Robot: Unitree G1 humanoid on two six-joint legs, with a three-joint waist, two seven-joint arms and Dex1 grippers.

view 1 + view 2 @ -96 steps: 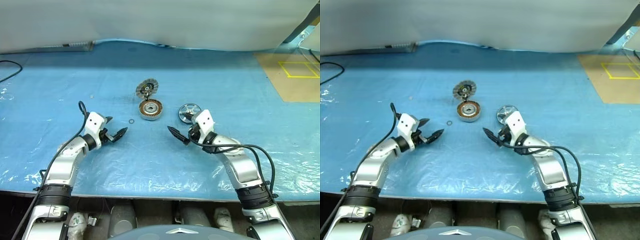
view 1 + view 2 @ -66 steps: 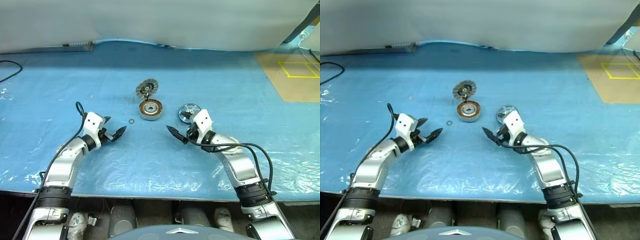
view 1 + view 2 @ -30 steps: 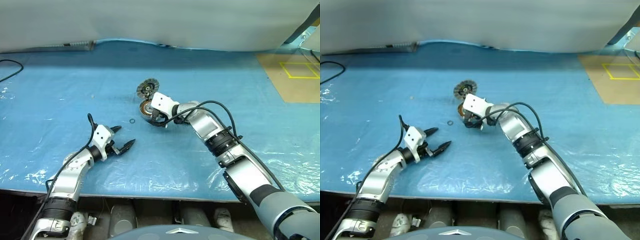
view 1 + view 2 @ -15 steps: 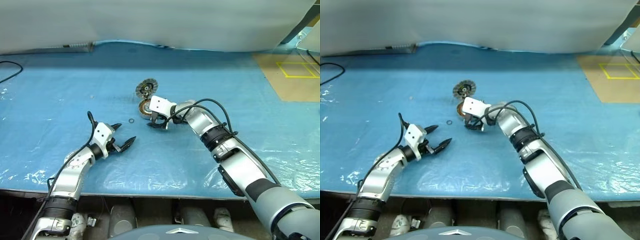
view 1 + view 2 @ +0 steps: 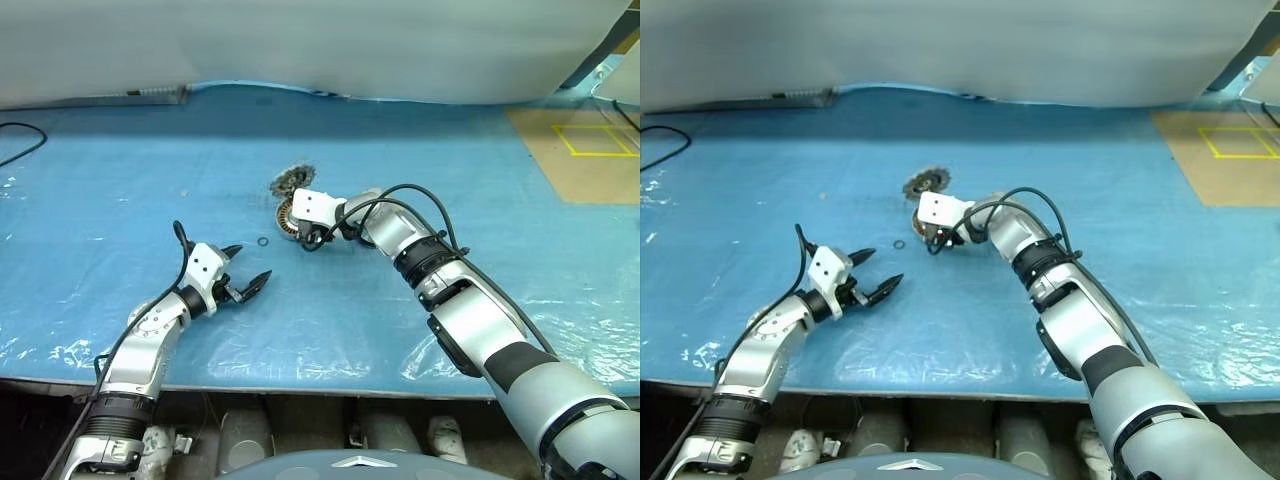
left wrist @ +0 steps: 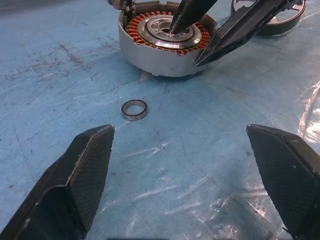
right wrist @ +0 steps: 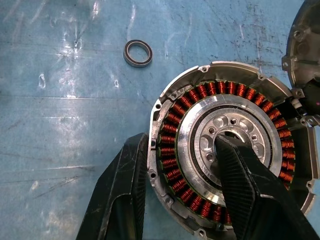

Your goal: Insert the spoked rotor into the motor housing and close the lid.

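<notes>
Now, nearest to me, my left gripper (image 5: 252,263) hovers over the blue worktop (image 5: 450,150) with its jaws spread wide and nothing between them, as it was a second ago. A little farther lies a small dark ring (image 6: 135,109), alone on the sheet, just near-left of the motor housing (image 6: 155,60).

The real change is on my right side. A few seconds ago my right gripper (image 5: 314,240) waited at the right, near the spoked rotor (image 6: 285,25). It has since crossed to the centre, and in the last second its jaws came in from fully wide to about half. They now stand astride the housing: one jaw outside the grey wall, the other down in the dark centre, with the copper windings between them. I cannot tell if they already pinch the wall or only touch it.

I judge this as taking hold of the housing to steady or move it. The rotor is not yet inserted; it lies on the worktop just right of the housing.

From the head views my right arm covers the rotor and most of the housing. Farthest, the lid (image 5: 291,180) sits just behind the housing, smeared, so I cannot say if it lies flat or leans.
</notes>
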